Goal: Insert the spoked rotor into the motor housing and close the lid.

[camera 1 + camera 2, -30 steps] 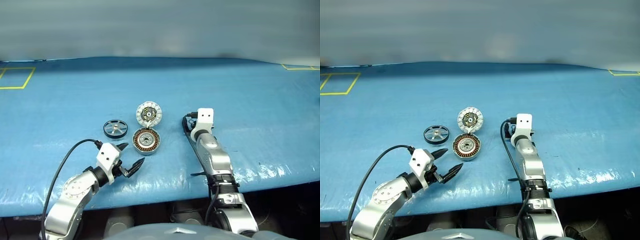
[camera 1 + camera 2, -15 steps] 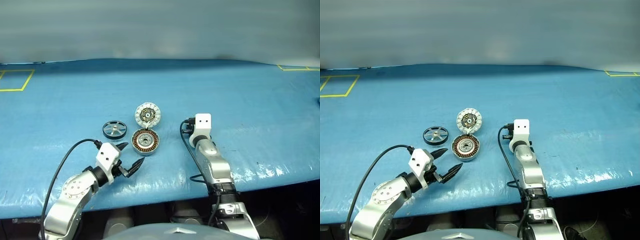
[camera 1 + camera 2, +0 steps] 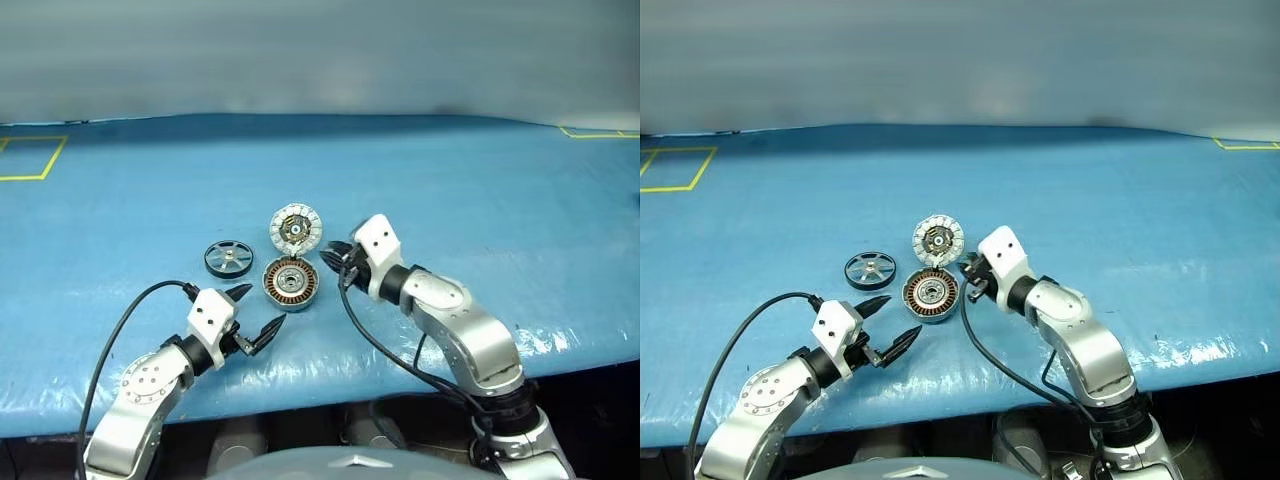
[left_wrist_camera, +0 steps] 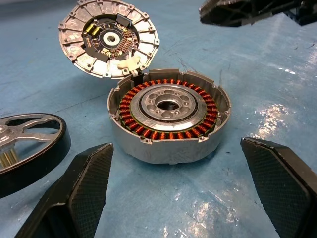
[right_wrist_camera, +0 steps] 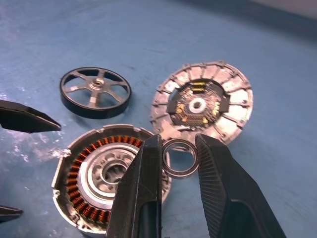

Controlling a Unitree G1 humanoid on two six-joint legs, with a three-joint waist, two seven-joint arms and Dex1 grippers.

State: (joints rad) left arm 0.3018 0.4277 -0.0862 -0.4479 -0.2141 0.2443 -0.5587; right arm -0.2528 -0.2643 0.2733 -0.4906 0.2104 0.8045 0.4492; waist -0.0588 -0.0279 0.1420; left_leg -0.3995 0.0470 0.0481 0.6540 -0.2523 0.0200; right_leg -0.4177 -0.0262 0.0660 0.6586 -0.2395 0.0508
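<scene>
Spoked rotor point(image 3: 229, 258) lies flat on the blue table cover point(image 3: 480, 190), just left of the motor housing point(image 3: 291, 284) and apart from it, with no claw on it.

The right gripper point(image 3: 335, 252) hangs just right of the housing and the lid point(image 3: 297, 228), pointing left. Its 2 black fingers are drawn close on a thin metal ring point(image 5: 179, 174), which stands on edge between their inner faces and is carried clear of the cover. The left gripper point(image 3: 262, 306) hovers near and left of the housing with its 2 fingers spread wide and nothing between them. In the left wrist view they frame the housing from the near side without touching it.

The housing sits open side up, its copper-brown windings ringing a silver centre. The lid stands swung back at the housing's far edge, tilted, with its inner face of pale segments and dark centre showing.

The cover is a glossy, wrinkled blue sheet with bright glare along its near edge. Yellow tape point(image 3: 25, 177) marks a box at the far left, and another corner of tape point(image 3: 600, 132) sits at the far right. A plain grey wall point(image 3: 320, 50) closes the far side.

The rotor's near-left part is cut off in the left wrist view. Whether the ring presses against both fingers equally is hard to make out. A black cable point(image 3: 130, 320) loops beside the left arm. Wide bare cover lies to the far side, left and right of the 3 parts.
</scene>
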